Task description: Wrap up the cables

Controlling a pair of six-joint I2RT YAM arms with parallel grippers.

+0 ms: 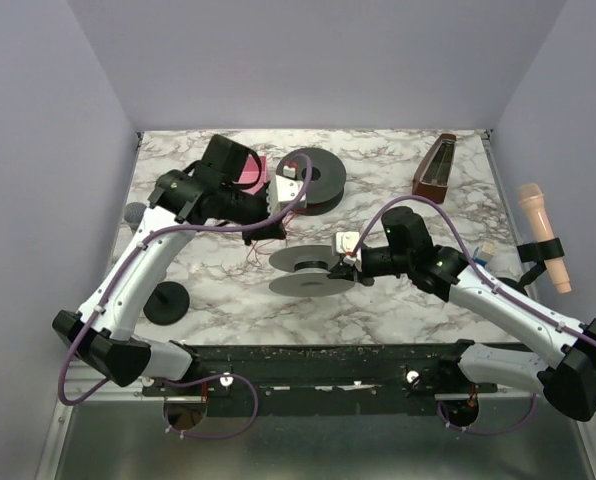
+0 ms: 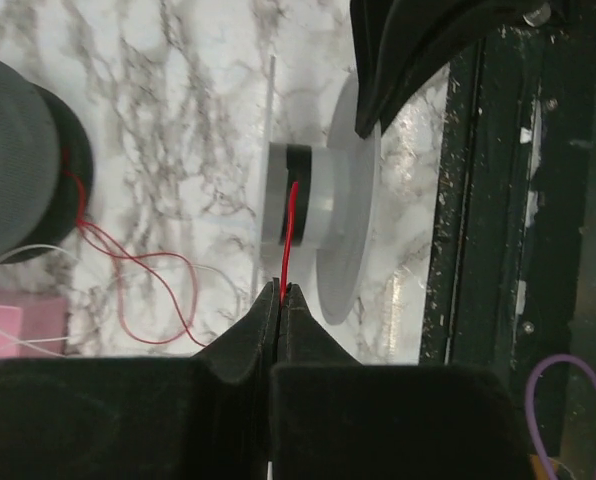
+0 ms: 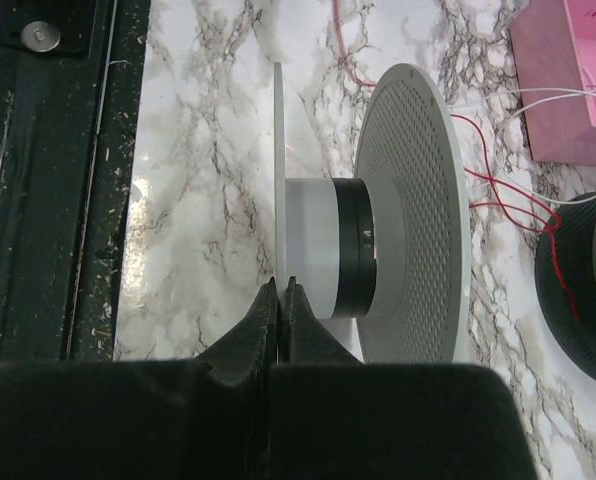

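Observation:
A grey spool (image 1: pixel 311 270) lies on its side mid-table, with a black band on its hub (image 2: pixel 296 205). My left gripper (image 2: pixel 281 291) is shut on a thin dark-red cable (image 2: pixel 289 225) that ends in a short free tip just past the fingertips. More cable lies in loose loops (image 2: pixel 143 290) toward a dark spool (image 2: pixel 23 160). In the top view the left gripper (image 1: pixel 278 225) sits just left of the grey spool. My right gripper (image 3: pixel 281 285) is shut on the spool's thin flat flange (image 3: pixel 277 170); in the top view it (image 1: pixel 351 262) is at the spool's right side.
The dark spool (image 1: pixel 313 178) and a pink box (image 1: pixel 250 172) sit at the back. A brown metronome (image 1: pixel 435 165) stands at the back right, a peach microphone (image 1: pixel 543 235) at the right edge, a black disc (image 1: pixel 166 300) at the front left. A black rail (image 1: pixel 318 360) lines the near edge.

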